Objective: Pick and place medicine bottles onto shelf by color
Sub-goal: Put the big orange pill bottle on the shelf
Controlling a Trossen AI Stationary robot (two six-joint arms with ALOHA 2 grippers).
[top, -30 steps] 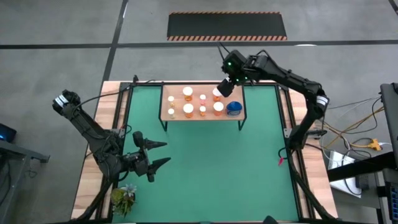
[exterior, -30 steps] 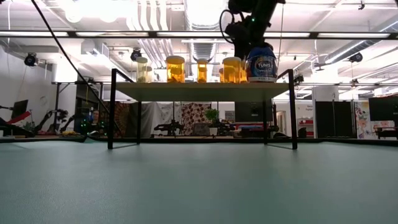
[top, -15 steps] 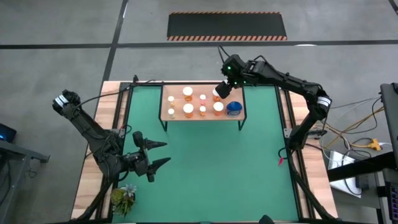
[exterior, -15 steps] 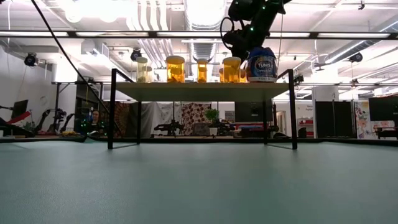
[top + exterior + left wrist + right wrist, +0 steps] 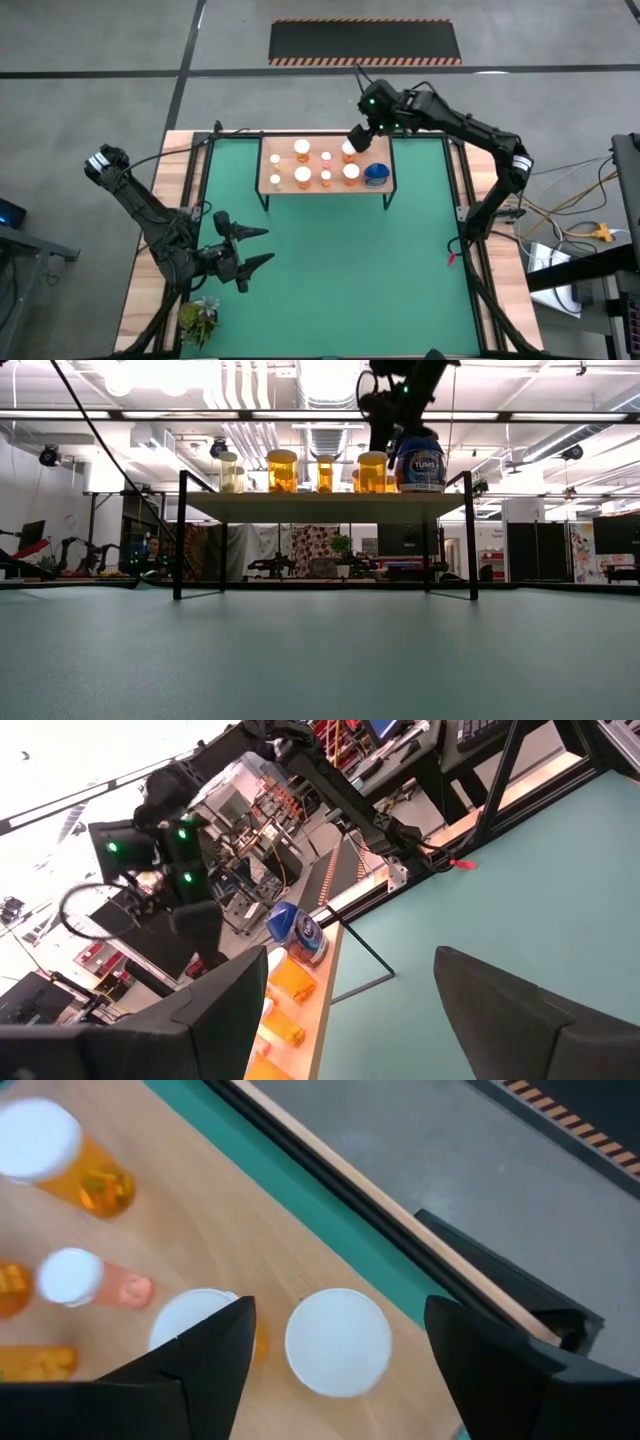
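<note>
High view: we are seeing the shelf (image 5: 326, 187) standing at the far end of the bench (image 5: 330, 280), carrying the orange medicine bottles (image 5: 302, 175) in two rows and the blue bottle (image 5: 376, 174) at its right end. The right gripper (image 5: 360, 139) is hovering just above the shelf's far right corner, fingers spread and released, with a white-capped bottle (image 5: 338, 1342) standing free between them. The left gripper (image 5: 262, 246) is waiting, open and empty, well apart from the shelf, near the plant (image 5: 199, 320).

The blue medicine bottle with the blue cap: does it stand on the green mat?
No, the blue medicine bottle stands on the light-wood shelf, at its end beside the orange bottles.
</note>
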